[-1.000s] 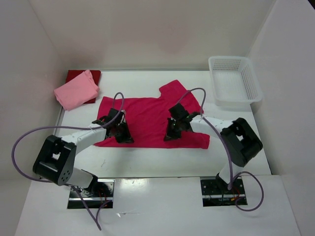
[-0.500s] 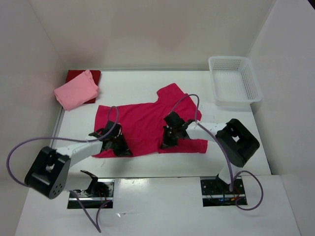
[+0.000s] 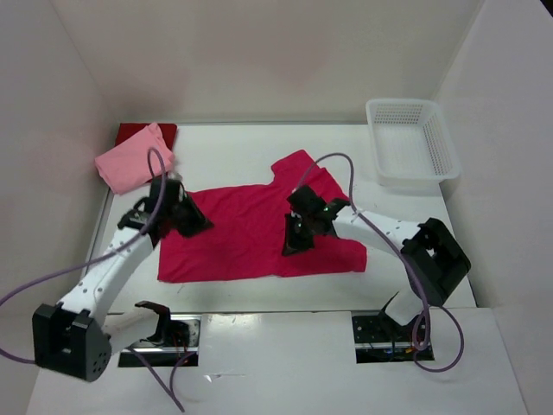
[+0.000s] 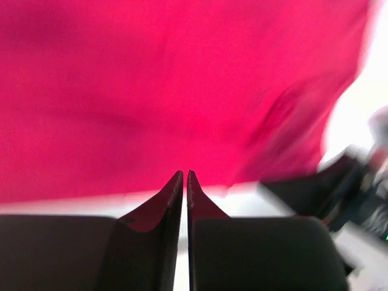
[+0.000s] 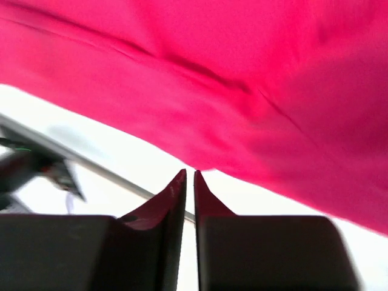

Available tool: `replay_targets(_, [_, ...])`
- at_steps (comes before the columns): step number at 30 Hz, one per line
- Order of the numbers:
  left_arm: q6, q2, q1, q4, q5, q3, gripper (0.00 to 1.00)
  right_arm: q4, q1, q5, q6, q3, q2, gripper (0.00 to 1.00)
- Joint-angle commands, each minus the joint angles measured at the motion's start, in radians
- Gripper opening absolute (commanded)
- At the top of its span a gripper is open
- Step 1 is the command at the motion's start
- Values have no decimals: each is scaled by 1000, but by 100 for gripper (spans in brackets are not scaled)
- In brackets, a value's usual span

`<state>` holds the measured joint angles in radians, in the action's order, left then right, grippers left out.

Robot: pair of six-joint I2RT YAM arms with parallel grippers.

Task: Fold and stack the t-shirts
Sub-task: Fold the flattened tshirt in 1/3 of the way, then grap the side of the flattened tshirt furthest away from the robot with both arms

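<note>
The bright magenta-crimson t-shirt [image 3: 242, 238] lies spread flat in the middle of the table, one sleeve pointing to the back. My left gripper [image 3: 197, 225] is over its left part, jaws shut, tips [image 4: 185, 173] at the cloth's edge with white table showing in the slit. My right gripper [image 3: 291, 246] is over the shirt's right half, jaws shut, tips [image 5: 188, 171] just above a hem; I see no cloth between the fingers. The light pink t-shirt [image 3: 131, 162] lies folded on the dark red t-shirt [image 3: 166, 131] at the back left corner.
A white mesh basket [image 3: 406, 103] stands at the back right. Purple cables loop off both arms above the shirt. White walls close in the table on three sides; the front edge runs just below the shirt.
The shirt slid a little toward the front edge. My left gripper went from the near hem up and left to the shirt's left side. My right gripper barely shifted.
</note>
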<state>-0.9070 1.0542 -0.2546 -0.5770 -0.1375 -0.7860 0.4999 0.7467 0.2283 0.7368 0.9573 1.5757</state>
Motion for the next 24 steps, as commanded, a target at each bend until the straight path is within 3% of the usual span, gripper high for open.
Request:
replay_targets(1, [163,169,165,150,-25,-139,14,-1,-65,20,-66,126,-60,11])
replay_targets(3, [177,295,280,265,-132,-150,16,-30,-136,29,-94,156,-49,5])
replay_targets(7, [209,453,345,370,54,-219,15,-72,-228,42,-143,222,-7,3])
replay_targets(10, [234,590,385,384,97,-320,17,-63,-277,42,-174,271,41,3])
replay_targets(12, [247,648,385,396,186,-355,30,-63,-296,62,-192,307,61,4])
replay_targets(16, [267,759,394,405,257,-448,37,-63,-319,74,-212,325,86,6])
replay_targets(24, [304,903,394,398,320,-519,38,-73,-319,92,-212,344,141,7])
